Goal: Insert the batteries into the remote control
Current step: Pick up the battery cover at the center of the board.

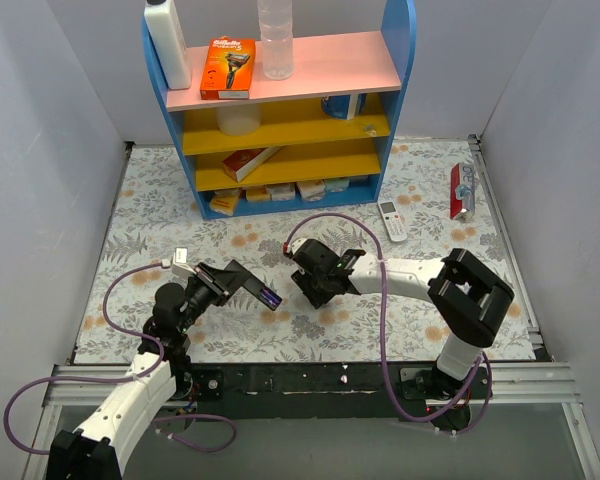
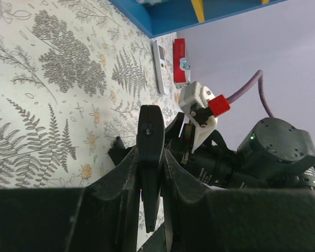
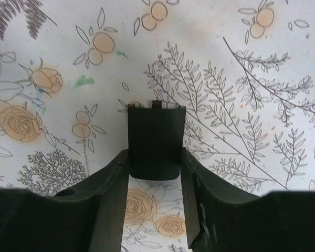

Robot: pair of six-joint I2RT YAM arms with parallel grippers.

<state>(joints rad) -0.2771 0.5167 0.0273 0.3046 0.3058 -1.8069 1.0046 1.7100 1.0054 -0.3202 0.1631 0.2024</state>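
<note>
Nearest lens, left fingers (image 2: pixel 121 181) clenched on black remote (image 2: pixel 149 152), held edge-on above bench (image 2: pixel 52 105).

Right wrist: right fingers (image 3: pixel 113 184) flank black battery cover (image 3: pixel 156 142) lying on bench; whether they pinch it, cannot tell.

Top: purple-blue battery (image 1: pixel 271 298) shows at remote's free end.

Judgement: battery seemingly seated; cover not yet fitted.

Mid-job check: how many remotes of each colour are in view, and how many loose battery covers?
black remote: 1
white remote: 1
black battery cover: 1
Total: 3
</note>
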